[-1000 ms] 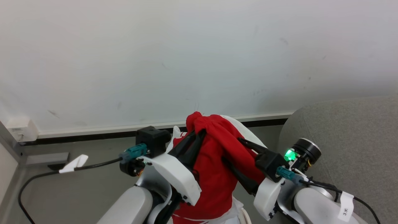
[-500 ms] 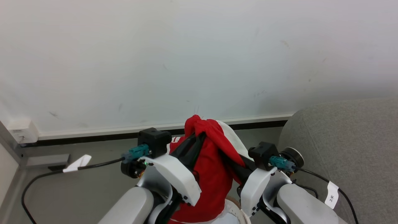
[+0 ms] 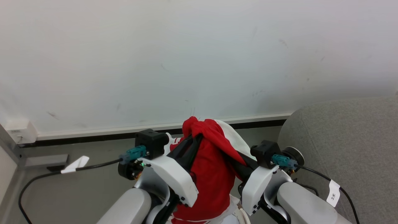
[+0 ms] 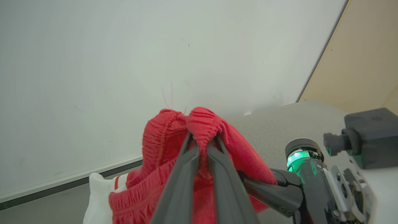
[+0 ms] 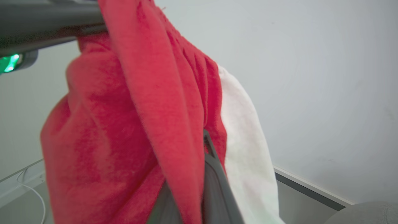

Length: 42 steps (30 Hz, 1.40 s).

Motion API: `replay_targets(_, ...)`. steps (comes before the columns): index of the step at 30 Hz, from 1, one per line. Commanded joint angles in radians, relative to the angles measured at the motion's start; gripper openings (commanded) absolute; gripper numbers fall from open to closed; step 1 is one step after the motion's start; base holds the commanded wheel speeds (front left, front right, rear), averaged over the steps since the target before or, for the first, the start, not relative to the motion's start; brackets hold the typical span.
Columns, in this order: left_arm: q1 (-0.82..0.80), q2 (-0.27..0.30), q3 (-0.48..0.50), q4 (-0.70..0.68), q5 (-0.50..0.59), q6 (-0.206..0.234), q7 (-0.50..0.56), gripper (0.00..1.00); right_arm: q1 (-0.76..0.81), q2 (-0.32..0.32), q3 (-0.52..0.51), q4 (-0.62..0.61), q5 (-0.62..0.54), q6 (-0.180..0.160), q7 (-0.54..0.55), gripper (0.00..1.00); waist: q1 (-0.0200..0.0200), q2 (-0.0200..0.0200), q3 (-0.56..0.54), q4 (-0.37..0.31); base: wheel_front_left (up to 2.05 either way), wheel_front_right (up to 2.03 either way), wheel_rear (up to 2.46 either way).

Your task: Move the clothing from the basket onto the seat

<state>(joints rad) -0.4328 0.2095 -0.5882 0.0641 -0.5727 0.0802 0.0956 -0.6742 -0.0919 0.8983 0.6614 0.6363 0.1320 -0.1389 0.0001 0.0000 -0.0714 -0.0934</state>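
Note:
The red clothing [image 3: 208,168] with its white panel [image 3: 234,140] hangs in the air between my two arms, in front of the wall. My left gripper [image 3: 197,138] is shut on the gathered red waistband [image 4: 202,124] at the top of the bundle. My right gripper [image 3: 239,158] reaches in from the right, its tips buried under the cloth; a red fold [image 5: 174,149] is pinched between its fingers [image 5: 213,174]. The grey seat [image 3: 342,140] stands to my right, close to the right arm. A sliver of the basket's rim [image 3: 244,216] shows under the hanging cloth.
A white wall and dark baseboard [image 3: 93,137] run behind the clothing. A black cable with a white tag [image 3: 74,164] crosses the grey floor at the left, near a wall box [image 3: 18,130]. A tan panel [image 4: 357,62] rises beyond the seat.
My right wrist has turned and drawn in toward the clothing, hiding its green light. Its fingers, spread a second ago, now lie together under the cloth. The left gripper keeps its hold.

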Motion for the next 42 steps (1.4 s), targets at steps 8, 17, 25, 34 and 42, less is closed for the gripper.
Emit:
replay_targets(8,0.017,0.013,-0.007,0.000,-0.002,0.008,0.002,0.21,-0.024,0.000,0.025,0.013,0.059,-0.002,-0.031,0.00,-0.0001,0.0000,0.004,0.006,0.00,0.00,0.00)
replay_targets(17,0.030,0.015,-0.012,0.008,-0.005,0.017,-0.005,1.00,-0.032,-0.010,0.036,0.016,0.104,-0.002,-0.050,0.00,-0.0001,0.0000,0.004,0.015,0.00,0.00,0.00)
replay_targets(25,0.040,0.017,-0.016,0.007,-0.009,0.025,-0.008,1.00,-0.036,-0.026,0.035,0.011,0.140,-0.002,-0.067,0.00,-0.0001,0.0000,-0.001,0.014,0.00,0.00,0.00)
replay_targets(34,0.048,0.022,-0.021,0.001,-0.011,0.030,-0.010,1.00,-0.051,-0.058,0.010,0.007,0.147,-0.002,-0.080,0.00,-0.0001,0.0000,0.002,-0.006,0.00,0.00,0.00)
replay_targets(42,0.064,0.021,-0.028,-0.004,-0.011,0.034,-0.023,1.00,-0.069,-0.098,-0.034,-0.013,0.135,-0.002,-0.084,0.00,-0.0001,0.0000,0.008,-0.061,0.00,0.00,0.00)
